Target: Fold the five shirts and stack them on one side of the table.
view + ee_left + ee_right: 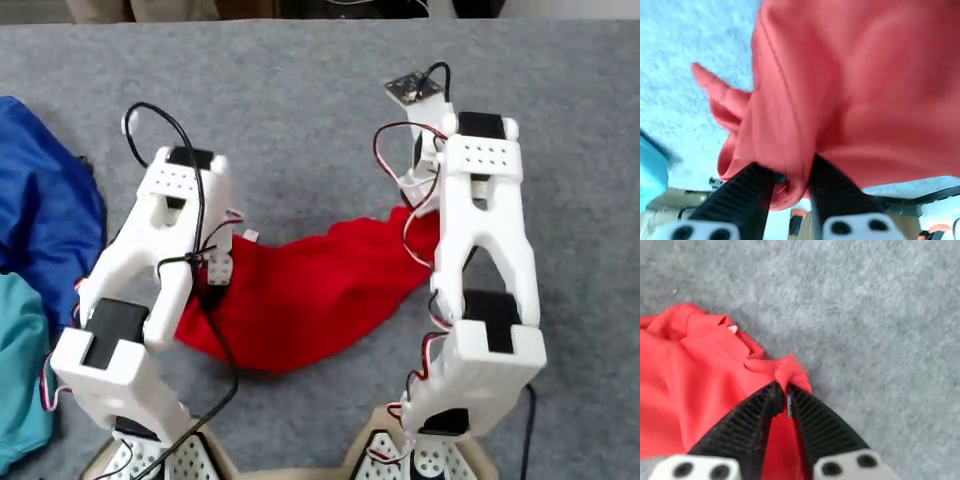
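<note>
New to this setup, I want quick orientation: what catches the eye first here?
A bunched red shirt lies on the grey table. The left gripper and right gripper each pinch part of it. A blue shirt and teal shirt lie heaped at the high view's left edge.

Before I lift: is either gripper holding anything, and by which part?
Both hold the red shirt. The left gripper clamps a bunched fold at one end; the right gripper pinches a small peak of its edge at the other.
</note>
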